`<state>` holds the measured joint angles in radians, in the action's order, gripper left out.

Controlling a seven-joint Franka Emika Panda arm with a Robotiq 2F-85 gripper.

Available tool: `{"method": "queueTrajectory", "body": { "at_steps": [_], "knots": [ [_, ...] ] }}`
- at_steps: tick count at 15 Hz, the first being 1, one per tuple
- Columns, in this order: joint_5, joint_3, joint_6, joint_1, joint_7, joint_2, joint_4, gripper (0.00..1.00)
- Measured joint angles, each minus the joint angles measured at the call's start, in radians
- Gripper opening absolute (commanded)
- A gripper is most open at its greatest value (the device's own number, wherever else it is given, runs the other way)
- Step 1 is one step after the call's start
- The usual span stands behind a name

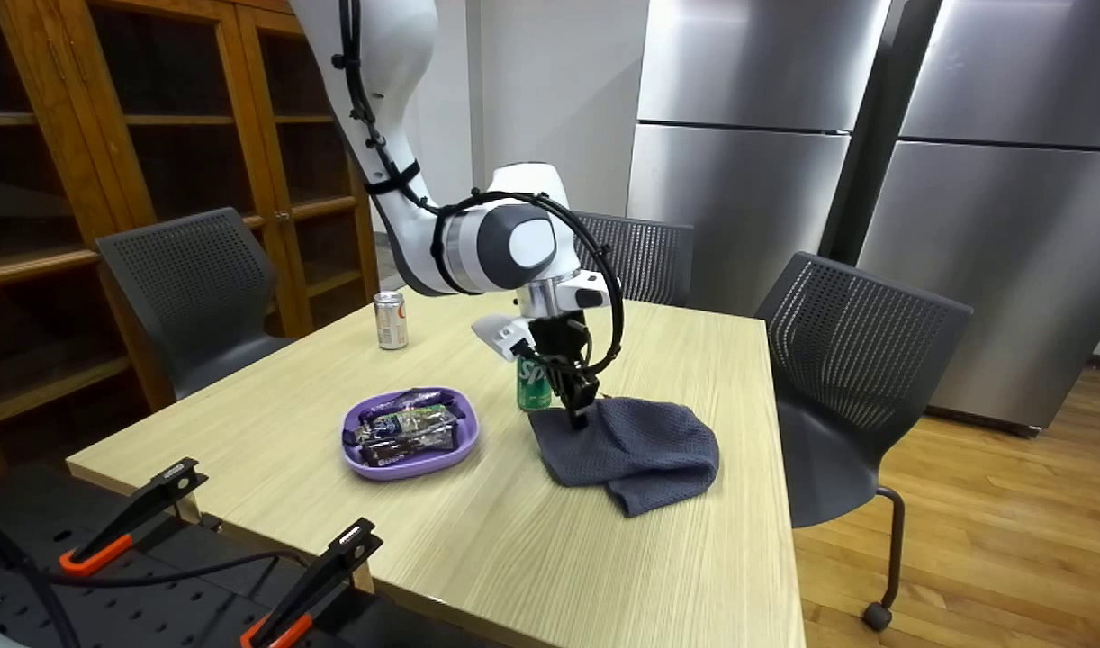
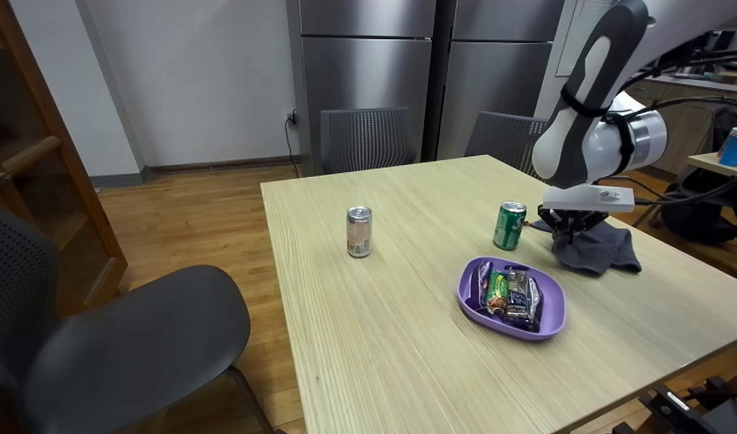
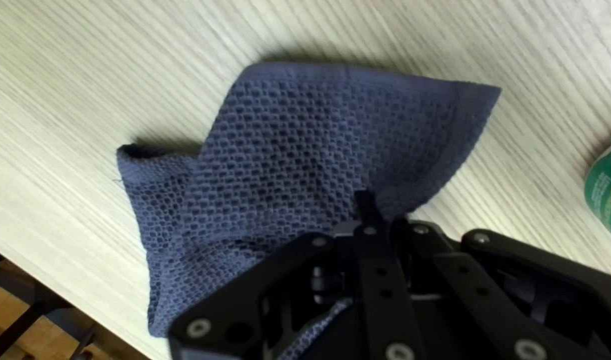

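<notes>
We find the gripper (image 3: 382, 209) all but closed, its fingers (image 3: 364, 204) clenched on an edge of the dark blue cloth (image 3: 295, 145). In the wrist view we see only a narrow slit between the tips, with a crease of fabric running into it. The cloth lies rumpled on the table (image 2: 368, 313), beneath and beside the fingers, with one hemmed corner spread beyond the tips.

We record the arm (image 1: 532, 241) bent low over the table: the forearm slopes downward, and the wrist stands roughly vertical, so that the gripper points down in both exterior views. A black cable (image 1: 604, 256) loops beside the wrist.

Near the gripper, we note a green can (image 1: 534, 396) standing upright, partly hidden behind it in an exterior view. Next comes a purple bowl (image 2: 552, 301) holding wrapped bars (image 2: 516, 295). We observe a silver can (image 2: 359, 234) upright, well apart from the cloth. Beyond the table we list dark chairs (image 1: 861, 360) and, farther off, steel refrigerators (image 1: 748, 180).
</notes>
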<state>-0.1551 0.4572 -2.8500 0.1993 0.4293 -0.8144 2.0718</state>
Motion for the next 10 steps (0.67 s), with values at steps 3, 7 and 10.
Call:
{"method": "queueTrajectory", "body": {
  "at_steps": [3,7,10],
  "knots": [
    [0.01,-0.003,-0.001,0.0,-0.003,0.031,0.02,0.01],
    [0.029,-0.011,-0.007,-0.003,-0.018,0.082,0.064,0.01],
    [0.045,-0.027,-0.012,-0.014,-0.046,0.128,0.103,0.01]
  ]
}}
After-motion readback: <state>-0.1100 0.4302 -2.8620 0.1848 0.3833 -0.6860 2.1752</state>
